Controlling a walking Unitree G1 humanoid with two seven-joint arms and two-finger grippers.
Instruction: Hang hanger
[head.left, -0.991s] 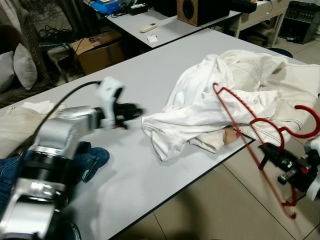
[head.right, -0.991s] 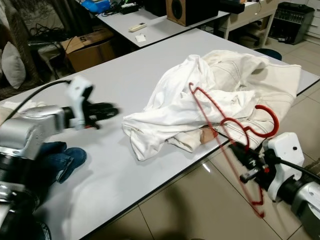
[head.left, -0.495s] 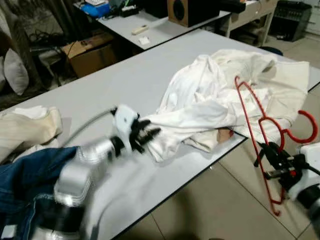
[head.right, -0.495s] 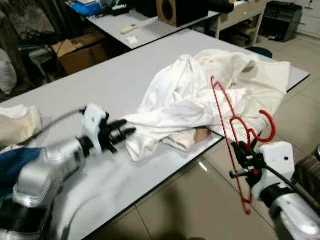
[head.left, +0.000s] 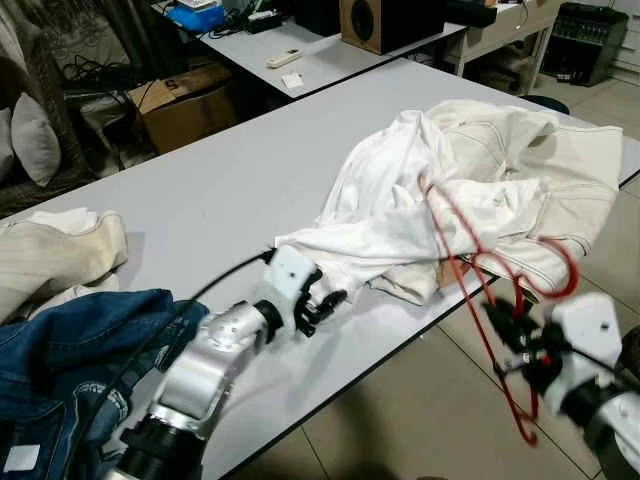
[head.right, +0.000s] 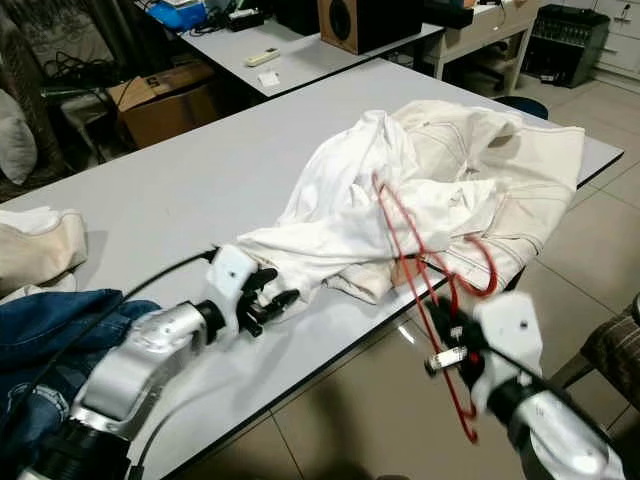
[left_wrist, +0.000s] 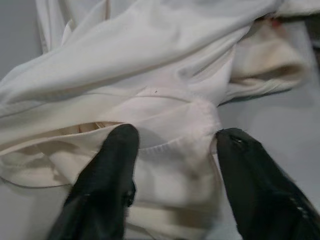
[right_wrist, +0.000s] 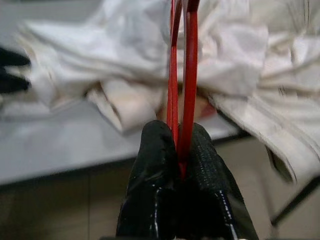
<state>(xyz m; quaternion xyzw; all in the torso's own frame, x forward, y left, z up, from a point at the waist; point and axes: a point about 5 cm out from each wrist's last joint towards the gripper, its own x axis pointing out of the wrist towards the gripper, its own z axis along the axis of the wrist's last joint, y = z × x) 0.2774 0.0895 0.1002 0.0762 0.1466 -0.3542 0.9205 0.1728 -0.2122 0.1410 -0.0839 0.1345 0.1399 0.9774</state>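
A long grey counter (head.left: 210, 190) runs across the room, and most of its far end is buried under a heap of white clothing (head.left: 470, 190), a shirt tangled with a cream jacket that spills toward the counter's edge. At the near end lie a pair of blue jeans (head.left: 60, 350), rumpled, with a folded cream cloth (head.left: 55, 250) just beyond them. Past the counter there is a second grey desk with a wooden speaker (head.left: 385, 20) on it, and a cardboard box (head.left: 185, 95) sits on the floor between the two.

The left arm reaches out over the counter, and its left hand (head.left: 322, 303) is at the lower hem of the white heap. Its two black fingers (left_wrist: 112, 165) are spread apart, one on either side of a fold of the white fabric, the tips resting against the cloth.

Off the counter's edge, over the tiled floor (head.left: 420, 400), the right hand (head.right: 442, 340) grips a red wire hanger (head.left: 470, 270). Its fingers (right_wrist: 155, 165) are pressed tightly together with the red wire pinched between them. The hanger tilts up and away from the hand, its upper part leaning over the edge of the clothing pile, its hook curling out to the right.
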